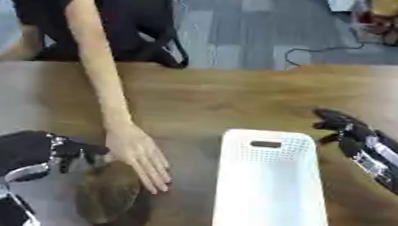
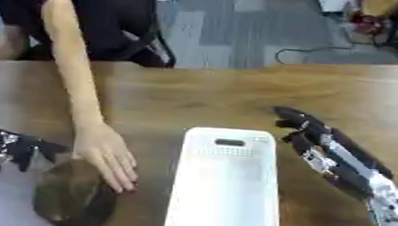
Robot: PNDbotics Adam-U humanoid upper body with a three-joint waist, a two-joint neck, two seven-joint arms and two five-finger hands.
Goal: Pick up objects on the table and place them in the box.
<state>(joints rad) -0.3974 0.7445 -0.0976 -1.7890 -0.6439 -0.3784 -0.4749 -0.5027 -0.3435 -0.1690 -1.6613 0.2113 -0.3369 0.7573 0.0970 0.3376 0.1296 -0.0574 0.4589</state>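
Down at the near edge, just left of the white box (image 1: pixel 272 190), you have a brown rounded object (image 1: pixel 109 196) lying on the wooden table (image 1: pixel 203 95); its long axis runs roughly near-to-far, leaning a little toward the box at its far end. What it is cannot be made out beyond a dull brown, oval lump. Your left hand (image 1: pixel 33 156) sits just left of it, farther from the box, its dark fingers reaching toward the object's far end; whether they are curled or straight cannot be told. A person's bare hand (image 1: pixel 138 156) lies flat, fingers on the object's far end, between your left hand and the box. The box itself is long and narrow, its length running away from you, with a handle slot (image 1: pixel 266 144) at the far end. Your right hand (image 2: pixel 310 135) hovers just right of the box's far end, fingers straight and holding nothing, pointing left toward the box.
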